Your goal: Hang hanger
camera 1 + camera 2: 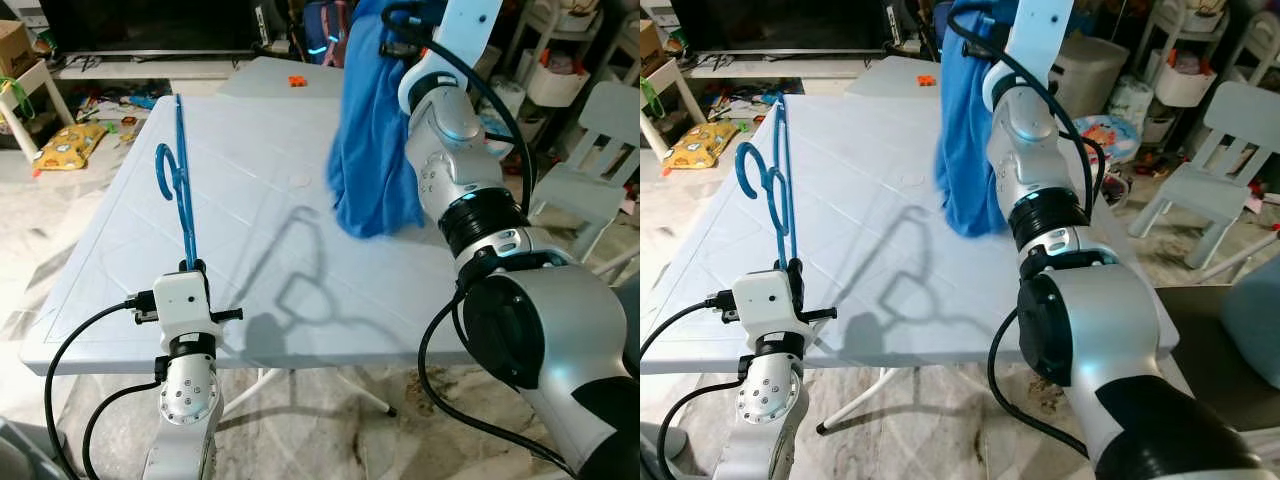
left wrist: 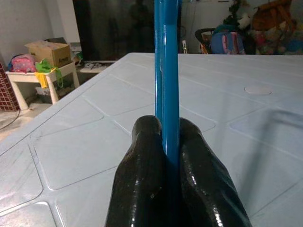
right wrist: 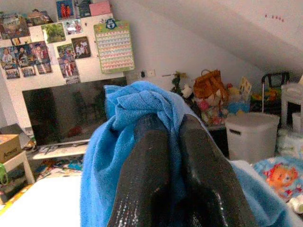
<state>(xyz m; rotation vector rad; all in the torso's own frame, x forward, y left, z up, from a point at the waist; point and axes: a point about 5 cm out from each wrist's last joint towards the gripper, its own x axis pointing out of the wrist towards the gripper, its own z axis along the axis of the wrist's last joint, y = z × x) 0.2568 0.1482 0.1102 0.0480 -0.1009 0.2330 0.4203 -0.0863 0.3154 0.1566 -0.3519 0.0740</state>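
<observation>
Both jaws clamped: hanger (image 1: 180,180), towel (image 1: 370,140)

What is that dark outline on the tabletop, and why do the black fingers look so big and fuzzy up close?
Left eye view: the blue hanger throws a hanger-shaped shadow on the white table. Left wrist view: the left gripper, shut on the hanger, sits close to the lens and looks soft. Right wrist view: the right gripper in the blue towel looks equally soft.

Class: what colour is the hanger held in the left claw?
Blue; the hanger shows best in the left eye view.
</observation>
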